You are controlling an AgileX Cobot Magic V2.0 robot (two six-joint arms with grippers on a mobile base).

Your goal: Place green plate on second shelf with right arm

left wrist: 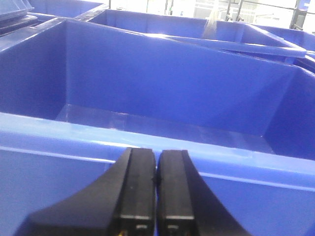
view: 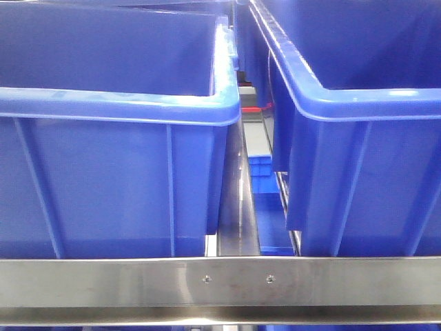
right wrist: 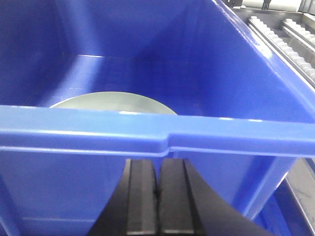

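Black and pressed flat together, the fingers of your right gripper (right wrist: 157, 204) sit at the bottom of the right wrist view with no gap between them and nothing held. Just past their tips runs the thick near rim of a blue bin (right wrist: 162, 135), crossing the whole view. Beyond that rim, down inside the bin and a little left of the fingers, you can see the green plate (right wrist: 114, 103); only its far arc shows above the rim, and it appears to lie on the bin floor. Farther still stands the bin's back wall, and off to the right of the fingers, outside the bin, a roller track (right wrist: 280, 37) runs away from you.

Your left gripper (left wrist: 156, 194) is the same: both black fingers closed against each other, empty. Straight ahead of their tips lies the rim of another blue bin (left wrist: 147, 137), with a bare glossy floor beyond it. More blue bins (left wrist: 197, 29) stand behind its far wall.

From the front camera, a steel rail (view: 220, 283) with two screws is nearest you, and two blue bins stand behind it, one to the left (view: 117, 179) and one to the right (view: 358, 172), apart from each other, with a narrow gap between them. Neither gripper shows in this view.
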